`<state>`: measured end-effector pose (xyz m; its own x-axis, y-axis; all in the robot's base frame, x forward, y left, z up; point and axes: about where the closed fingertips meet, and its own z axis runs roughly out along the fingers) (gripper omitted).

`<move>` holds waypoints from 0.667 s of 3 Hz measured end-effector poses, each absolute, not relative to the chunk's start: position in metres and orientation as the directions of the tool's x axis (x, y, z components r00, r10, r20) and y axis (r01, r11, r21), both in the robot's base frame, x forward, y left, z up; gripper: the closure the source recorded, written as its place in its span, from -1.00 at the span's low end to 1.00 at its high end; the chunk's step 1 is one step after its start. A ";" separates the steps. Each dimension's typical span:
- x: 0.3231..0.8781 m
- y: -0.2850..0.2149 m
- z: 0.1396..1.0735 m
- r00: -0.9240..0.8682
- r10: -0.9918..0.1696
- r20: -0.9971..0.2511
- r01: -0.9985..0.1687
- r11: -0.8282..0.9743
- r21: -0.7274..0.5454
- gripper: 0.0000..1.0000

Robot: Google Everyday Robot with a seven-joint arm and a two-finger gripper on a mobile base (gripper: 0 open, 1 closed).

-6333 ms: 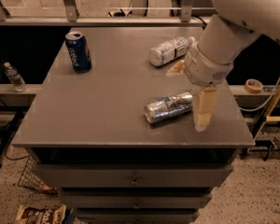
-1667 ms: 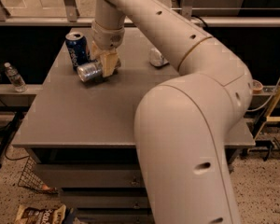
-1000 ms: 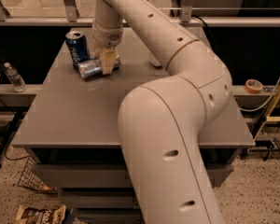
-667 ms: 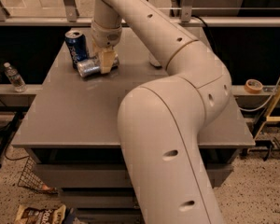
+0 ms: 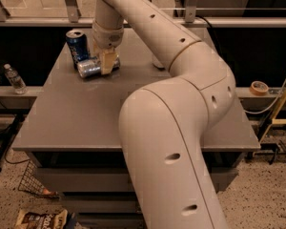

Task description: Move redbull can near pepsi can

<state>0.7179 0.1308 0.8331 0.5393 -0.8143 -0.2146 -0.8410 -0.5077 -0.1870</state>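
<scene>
since the frame six seconds back, the redbull can (image 5: 88,68) has crossed the bench (image 5: 81,123) from the near right to the far left corner, carried by the end effector (image 5: 107,67). over the last second we see almost no shift.

the can lies on its side at about 5 o'clock of the pepsi can (image 5: 77,46), just beside it and possibly touching its base. its shiny end points toward 9 o'clock. the pepsi can stands upright at the bench's 11 o'clock corner.

the end effector comes down from 12 o'clock and straddles the can's middle. its jaws are opening around the body, and one pale finger covers the label. we judge the crosswise grip was chosen because the can was lying down. it also lets the can be set low without knocking the upright one.

the can looks to rest on the bench, or close to it. placement seems nearly done, with release under way and a straight lift remaining. the risk is the can rolling once it is freed.
</scene>
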 end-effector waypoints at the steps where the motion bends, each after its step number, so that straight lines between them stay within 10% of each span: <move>1: 0.720 0.133 0.832 0.540 -0.814 -0.216 -0.841 -0.506 -0.193 -0.74; 2: 0.720 0.133 0.835 0.539 -0.814 -0.216 -0.841 -0.506 -0.193 -1.00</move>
